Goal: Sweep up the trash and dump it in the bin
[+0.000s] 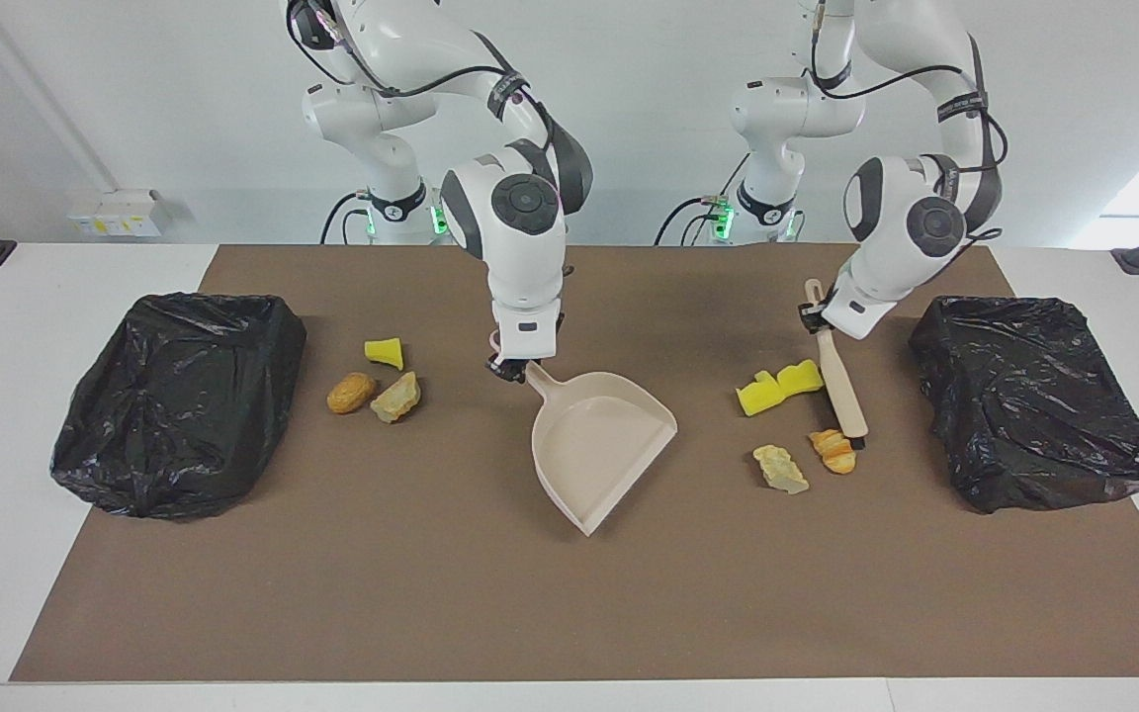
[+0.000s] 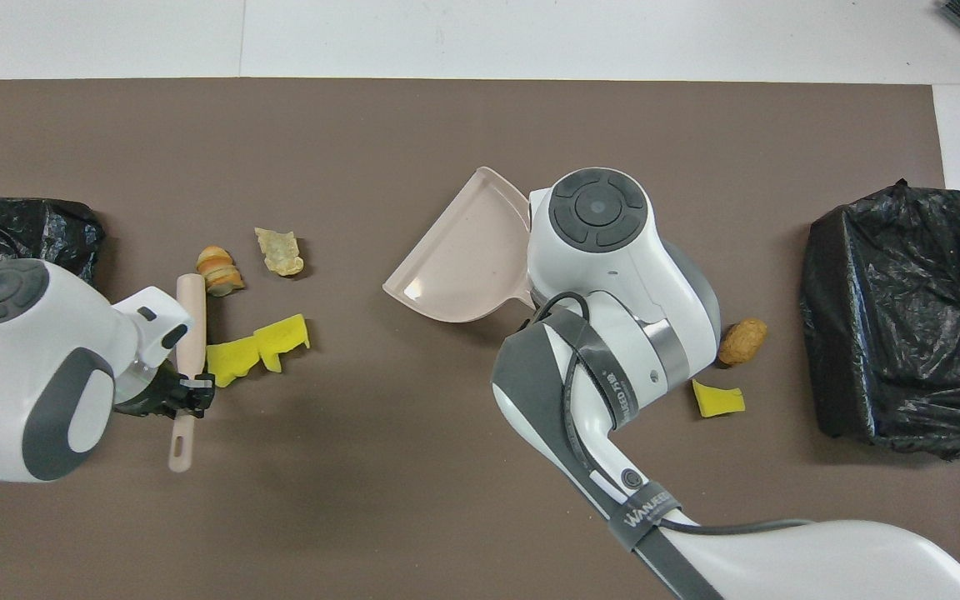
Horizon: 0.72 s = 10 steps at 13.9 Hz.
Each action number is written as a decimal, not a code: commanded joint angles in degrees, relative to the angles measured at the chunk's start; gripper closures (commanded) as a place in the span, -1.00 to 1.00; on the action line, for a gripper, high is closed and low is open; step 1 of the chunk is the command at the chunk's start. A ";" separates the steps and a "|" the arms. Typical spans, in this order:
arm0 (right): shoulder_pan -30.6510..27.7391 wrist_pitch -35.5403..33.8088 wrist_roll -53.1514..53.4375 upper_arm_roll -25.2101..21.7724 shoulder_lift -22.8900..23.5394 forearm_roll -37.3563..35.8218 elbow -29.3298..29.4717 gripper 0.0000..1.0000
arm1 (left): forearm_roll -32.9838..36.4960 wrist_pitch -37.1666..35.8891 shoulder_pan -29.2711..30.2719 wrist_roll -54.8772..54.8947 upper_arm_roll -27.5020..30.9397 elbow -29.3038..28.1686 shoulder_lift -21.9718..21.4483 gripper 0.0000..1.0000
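Fingers of the right gripper (image 1: 507,366) are clamped on the handle of the dustpan (image 1: 601,442), near the middle of the mat (image 1: 431,593). The pan is turned, its open edge facing the left arm's end of the table and away from the robots. In the overhead view the right arm's wrist covers the handle and part of the pan (image 2: 463,267).

The left gripper (image 1: 813,314) is clamped on the handle of the brush (image 1: 841,388), which slants down to the mat with its head lower than its handle. In the overhead view this gripper (image 2: 188,390) grips the brush (image 2: 188,321) near the handle's robot-side end.

The brush touches 2 yellow chunks (image 1: 779,388), which lie pressed together just beside it on the dustpan's side. The brush's tip is right beside the croissant bit (image 1: 834,450). A pale crumbly chunk (image 1: 780,468) sits next to the croissant bit, toward the dustpan. These 4 bits lie between the dustpan and a bin (image 1: 1034,396) lined with a black bag at the left arm's end.

Toward the right arm's end lie 3 more bits: a yellow wedge (image 1: 385,351), a tan lump (image 1: 351,392) and a beige chunk (image 1: 396,397) touching it or nearly so. They lie between the dustpan and a second bagged bin (image 1: 179,396).
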 commanded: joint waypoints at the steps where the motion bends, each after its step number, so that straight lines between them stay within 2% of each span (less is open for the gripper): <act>1: -2.95 -0.62 -11.86 0.37 -0.83 0.01 -1.90 1.00 | -4.19 1.05 -7.17 -5.50 0.71 -1.95 -1.94 1.00; 5: -4.02 0.34 -25.51 0.29 -0.39 -3.75 -3.22 1.00 | -10.43 3.15 -15.71 -13.23 0.71 -0.99 -1.77 1.00; 7: -3.40 0.87 -29.99 0.37 -0.39 -8.50 -4.10 1.00 | -11.32 3.43 -16.17 -13.60 0.62 0.32 -1.15 1.00; 10: -2.53 5.34 -34.48 0.37 -0.56 -9.22 -7.26 1.00 | -13.16 2.38 -16.34 -16.40 0.62 4.79 0.34 1.00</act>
